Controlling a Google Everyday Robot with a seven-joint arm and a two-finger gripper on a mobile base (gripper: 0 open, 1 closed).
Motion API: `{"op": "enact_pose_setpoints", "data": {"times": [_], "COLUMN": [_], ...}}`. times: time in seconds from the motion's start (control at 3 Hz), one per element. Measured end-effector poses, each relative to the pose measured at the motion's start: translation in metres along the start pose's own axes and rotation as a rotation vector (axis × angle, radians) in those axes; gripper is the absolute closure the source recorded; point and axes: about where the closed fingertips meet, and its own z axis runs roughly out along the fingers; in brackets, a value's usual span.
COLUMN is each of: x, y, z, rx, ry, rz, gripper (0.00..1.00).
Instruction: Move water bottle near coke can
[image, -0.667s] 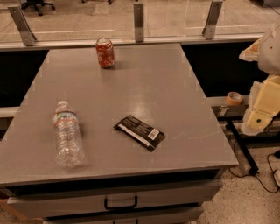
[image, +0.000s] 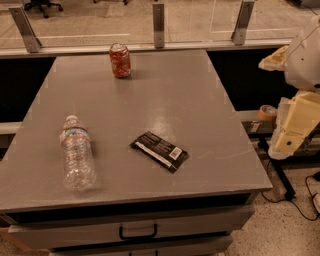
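The water bottle lies on its side at the front left of the grey table, its white cap pointing toward the back. The coke can stands upright at the back of the table, left of centre, far from the bottle. My gripper is the cream-coloured part at the right edge of the view, off the table's right side and well away from both objects. It holds nothing that I can see.
A flat black snack wrapper lies front of centre, to the right of the bottle. A glass rail with metal posts runs along the back edge. A drawer handle is below the front edge. Cables lie on the floor at right.
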Motion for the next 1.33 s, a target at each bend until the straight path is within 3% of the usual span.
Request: {"op": "enact_pose_setpoints", "data": {"times": [0.33,0.67,1.0,1.33], "x": [-0.042,-0.084,-0.090,-0.094], "y": [0.021,0.035,0.035,0.036], "z": [0.018,0.039,0.040,0.035], "rx": [-0.052,-0.033,-0.021,-0.018], "ry": [-0.053,-0.054,-0.059,-0.076], "rz": [-0.087,-0.045,0.039,0.037], "gripper": [0.00,0.00,0.00,0.00]}}
